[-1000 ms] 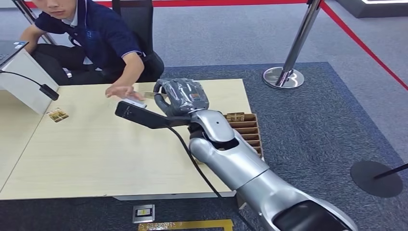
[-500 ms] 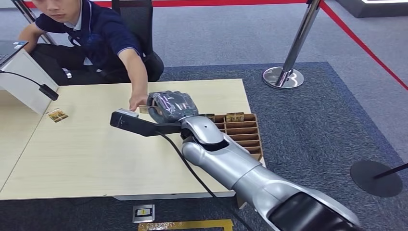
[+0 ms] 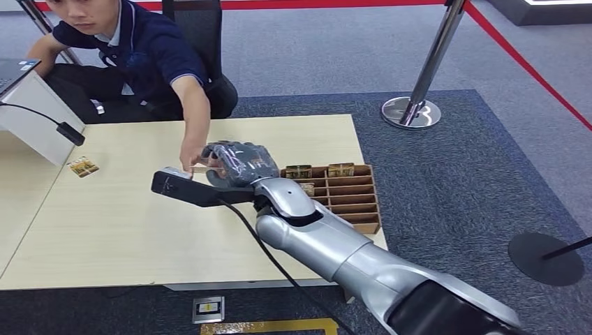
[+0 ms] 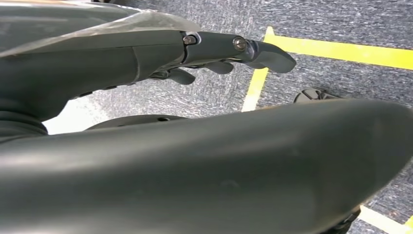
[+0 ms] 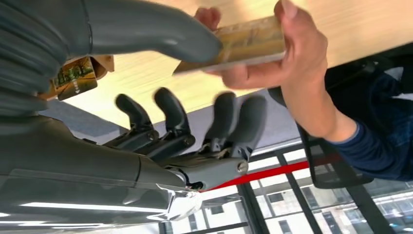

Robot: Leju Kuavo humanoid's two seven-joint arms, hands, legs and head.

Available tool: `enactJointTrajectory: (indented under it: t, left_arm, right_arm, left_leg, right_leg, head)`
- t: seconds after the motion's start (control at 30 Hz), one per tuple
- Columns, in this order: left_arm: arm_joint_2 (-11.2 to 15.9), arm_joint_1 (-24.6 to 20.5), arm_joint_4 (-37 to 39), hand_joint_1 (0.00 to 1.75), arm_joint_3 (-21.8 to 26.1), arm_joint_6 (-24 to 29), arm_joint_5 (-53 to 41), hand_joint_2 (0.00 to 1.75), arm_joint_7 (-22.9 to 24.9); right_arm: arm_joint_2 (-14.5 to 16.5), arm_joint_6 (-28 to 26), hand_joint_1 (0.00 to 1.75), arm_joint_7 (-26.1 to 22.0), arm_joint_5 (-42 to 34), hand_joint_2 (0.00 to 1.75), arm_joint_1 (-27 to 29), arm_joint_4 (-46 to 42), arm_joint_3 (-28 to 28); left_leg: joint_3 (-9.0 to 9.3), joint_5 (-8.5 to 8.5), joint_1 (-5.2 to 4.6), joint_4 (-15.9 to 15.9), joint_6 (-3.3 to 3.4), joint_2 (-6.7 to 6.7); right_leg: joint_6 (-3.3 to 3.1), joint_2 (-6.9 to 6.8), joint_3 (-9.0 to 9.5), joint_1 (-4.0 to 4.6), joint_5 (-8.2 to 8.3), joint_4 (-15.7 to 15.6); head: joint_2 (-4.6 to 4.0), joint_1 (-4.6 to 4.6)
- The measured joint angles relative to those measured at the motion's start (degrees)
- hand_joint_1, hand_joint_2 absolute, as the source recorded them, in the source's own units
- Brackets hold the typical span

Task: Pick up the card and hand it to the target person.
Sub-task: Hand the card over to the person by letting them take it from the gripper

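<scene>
A: Where was the card (image 5: 243, 45)?
B: In the right wrist view it sat right at the tip of the right hand's (image 5: 185, 122) thumb (image 5: 160, 34), with the person's hand (image 5: 287, 53) gripping its far end. The card's near end lay under the thumb tip; the darker fingers (image 5: 170, 114) stood apart from it, curled loosely with a gap between them and the card.
A: So the robot held it?
B: Couldn't tell. The thumb overlapped the card, but no finger visibly pressed it from the other side. The person clearly pinched it.
A: Head view?
B: The right hand (image 3: 234, 162) hovered over the table (image 3: 126, 216), just beside the slotted card tray (image 3: 356, 202), meeting the person's hand (image 3: 192, 159) reaching in from the far side. A thin edge of the card (image 3: 200, 168) showed between them.
A: Left hand?
B: The left hand (image 4: 219, 53) hung over grey carpet (image 4: 341, 24) with yellow tape lines (image 4: 341, 51), fingers slightly apart, nothing in it.
A: Other stuff?
B: One loose card (image 3: 83, 166) near the table's left edge, three cards standing in the tray.
</scene>
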Motion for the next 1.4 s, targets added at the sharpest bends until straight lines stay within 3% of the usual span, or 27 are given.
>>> enactJointTrajectory:
  t: [0.17,0.27,0.43,0.57,0.8,0.93,1.1,1.23,1.33,1.37,1.4]
  left_arm:
    - [0.0,0.1,0.0,0.00,0.2,0.6,1.3,0.00,0.9]
    - [-0.2,0.1,0.0,0.00,0.5,1.2,2.3,0.00,1.0]
    - [-0.5,0.5,0.0,0.00,1.0,1.9,3.8,0.00,1.0]
    - [-0.6,0.7,0.0,0.00,2.0,2.6,5.2,0.00,0.5]
    - [-0.7,0.9,0.0,0.00,2.4,3.4,5.2,0.00,1.2]
    - [-0.7,0.8,0.0,0.00,2.4,3.6,4.9,1.75,1.0]
    - [-0.8,0.6,0.0,0.00,2.4,3.2,4.9,1.75,0.1]
    - [-0.9,0.4,0.0,0.00,2.3,2.7,4.5,1.75,0.1]
    - [-0.9,0.4,0.0,0.00,2.3,2.0,3.6,0.44,0.6]
    - [-0.9,0.4,0.0,0.00,2.2,1.7,3.3,0.00,0.8]
    - [-0.9,0.3,0.0,0.00,2.2,1.4,3.1,0.00,0.9]
  right_arm:
    - [0.0,-6.8,0.00,-6.3,-2.7,1.75,0.2,0.5,-1.4]
    - [-0.5,-10.1,0.00,-8.8,0.3,1.75,3.2,-3.0,-4.6]
    - [-3.7,-8.8,0.00,-9.1,10.9,1.75,18.7,-22.2,-15.5]
    - [-6.2,-9.6,0.00,-6.4,18.6,1.75,33.4,-36.2,-26.2]
    - [-7.4,-11.7,0.00,-1.9,22.4,1.75,51.2,-48.6,-45.5]
    - [-8.3,-14.9,0.00,-4.8,19.5,1.75,52.3,-41.5,-61.6]
    - [-11.6,-19.7,0.00,-7.3,16.4,1.75,48.0,-19.1,-80.4]
    - [-13.0,-14.1,0.00,1.0,19.9,1.75,45.8,-4.0,-87.3]
    - [-12.6,-2.7,0.00,9.2,23.3,1.75,45.0,4.2,-88.2]
    - [-12.2,0.9,0.00,11.0,23.8,1.31,44.9,6.2,-88.3]
    - [-11.8,3.8,0.00,12.3,24.0,0.87,44.9,7.9,-88.4]
  left_leg:
    - [0.01,0.00,0.00,0.0,0.00,0.00]
    - [0.03,-0.01,0.00,0.0,0.01,0.00]
    - [0.00,-0.15,0.00,0.0,0.06,-0.07]
    - [0.01,-0.30,-0.01,0.0,0.14,-0.08]
    - [0.01,-0.47,-0.03,0.0,0.20,-0.05]
    - [0.05,-0.49,-0.06,0.0,0.23,0.00]
    - [0.11,-0.48,-0.16,0.0,0.33,-0.07]
    - [0.13,-0.51,-0.10,0.0,0.29,-0.04]
    - [0.13,-0.54,-0.05,0.0,0.26,-0.05]
    - [0.13,-0.55,-0.03,0.0,0.24,-0.05]
    - [0.13,-0.56,-0.02,0.0,0.22,-0.05]
  right_leg:
    - [0.00,0.00,-0.01,0.00,0.00,0.0]
    - [0.00,0.00,-0.02,0.00,-0.01,0.0]
    - [0.10,0.00,0.01,0.01,-0.09,-0.1]
    - [0.20,0.00,0.08,0.00,-0.18,-0.2]
    - [0.27,0.00,0.08,-0.03,-0.29,-0.3]
    - [0.31,0.00,0.13,-0.04,-0.31,-0.3]
    - [0.42,0.00,0.25,-0.13,-0.34,-0.3]
    - [0.37,0.00,0.22,-0.10,-0.39,-0.3]
    - [0.28,0.00,0.21,-0.04,-0.46,-0.2]
    - [0.26,0.00,0.21,-0.03,-0.47,-0.2]
    - [0.24,0.00,0.21,-0.02,-0.49,-0.2]
  head:
    - [0.00,0.01]
    - [0.00,-0.01]
    - [0.00,0.01]
    - [0.00,0.01]
    - [0.00,0.00]
    - [0.00,0.00]
    - [0.00,0.01]
    - [0.00,0.01]
    - [0.00,0.01]
    - [0.00,-0.01]
    - [0.00,0.00]
